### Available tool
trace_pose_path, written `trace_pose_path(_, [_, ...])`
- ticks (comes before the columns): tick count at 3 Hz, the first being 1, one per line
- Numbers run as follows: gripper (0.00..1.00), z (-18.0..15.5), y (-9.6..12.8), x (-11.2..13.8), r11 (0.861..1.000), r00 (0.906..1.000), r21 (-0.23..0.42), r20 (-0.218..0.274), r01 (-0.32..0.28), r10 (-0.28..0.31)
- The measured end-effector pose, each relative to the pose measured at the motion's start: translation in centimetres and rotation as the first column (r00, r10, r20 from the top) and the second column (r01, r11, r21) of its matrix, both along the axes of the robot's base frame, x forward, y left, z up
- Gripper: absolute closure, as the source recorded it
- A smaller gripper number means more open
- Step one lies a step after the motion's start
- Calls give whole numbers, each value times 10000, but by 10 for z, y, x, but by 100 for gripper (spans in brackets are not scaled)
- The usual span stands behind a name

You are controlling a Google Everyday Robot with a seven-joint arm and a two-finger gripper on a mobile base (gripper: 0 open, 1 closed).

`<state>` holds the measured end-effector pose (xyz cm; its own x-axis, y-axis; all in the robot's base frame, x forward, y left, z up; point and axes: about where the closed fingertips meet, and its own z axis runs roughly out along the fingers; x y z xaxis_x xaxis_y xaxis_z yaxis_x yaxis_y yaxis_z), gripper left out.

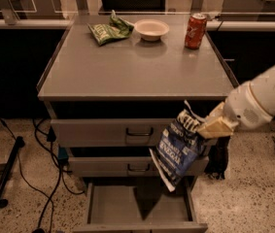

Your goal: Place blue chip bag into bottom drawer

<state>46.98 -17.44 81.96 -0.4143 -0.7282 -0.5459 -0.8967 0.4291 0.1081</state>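
Three grey metal drawers sit under the flat matte surface; the bottom drawer, a shallow tray, stands open. The rounded white arm reaches in from the right. The glossy, crinkled blue chip bag hangs before the upper drawers, its long axis slanting from upper right to lower left. The beige tool pinches its top edge.

The one camera sits high in front of the counter, looking down and forward at its drawer fronts from middling range (its mount is unseen). The bottom drawer seems barely inside the lower edge. The hand enters from the view's right edge, beside the upper drawers, pinching the blue chip bag.
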Motion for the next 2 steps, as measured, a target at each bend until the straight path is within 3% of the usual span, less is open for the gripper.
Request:
trace_pose_path(1, [100, -40, -11, -7, 9997, 9998, 63, 0, 220, -220])
trace_pose_path(2, [100, -43, -11, -7, 9996, 9997, 58, 14, 259, -259])
